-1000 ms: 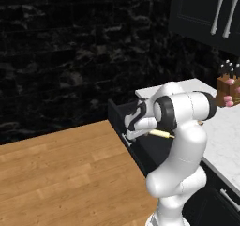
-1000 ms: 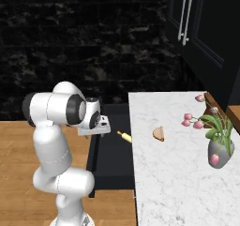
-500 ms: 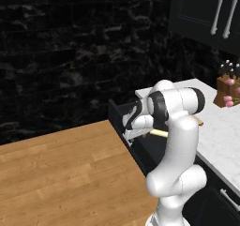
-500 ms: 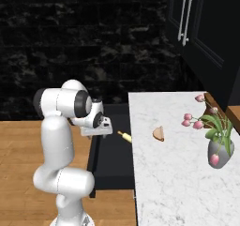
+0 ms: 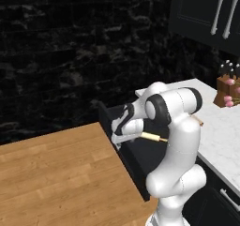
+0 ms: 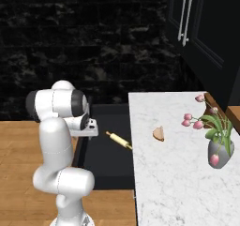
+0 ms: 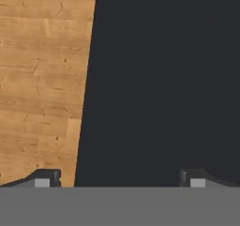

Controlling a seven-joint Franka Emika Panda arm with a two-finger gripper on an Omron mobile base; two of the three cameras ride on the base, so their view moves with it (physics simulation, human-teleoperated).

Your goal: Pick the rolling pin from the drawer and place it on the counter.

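Black cabinets frame the open drawer (image 6: pixel 105 166), where the rolling pin (image 6: pixel 119 140) lies untouched near the counter (image 6: pixel 173 173) edge. Over the past second I have swung my gripper (image 7: pixel 119 179) left, fingers spread wide and empty, so the grasp has yet to begin.

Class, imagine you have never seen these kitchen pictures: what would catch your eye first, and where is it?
First the white arm, bent over the open black drawer. Next the rolling pin lying in that drawer, near the counter edge. Then the pink flowers in a grey vase and the bread piece on the white marble; the pincer is open above the dark drawer.
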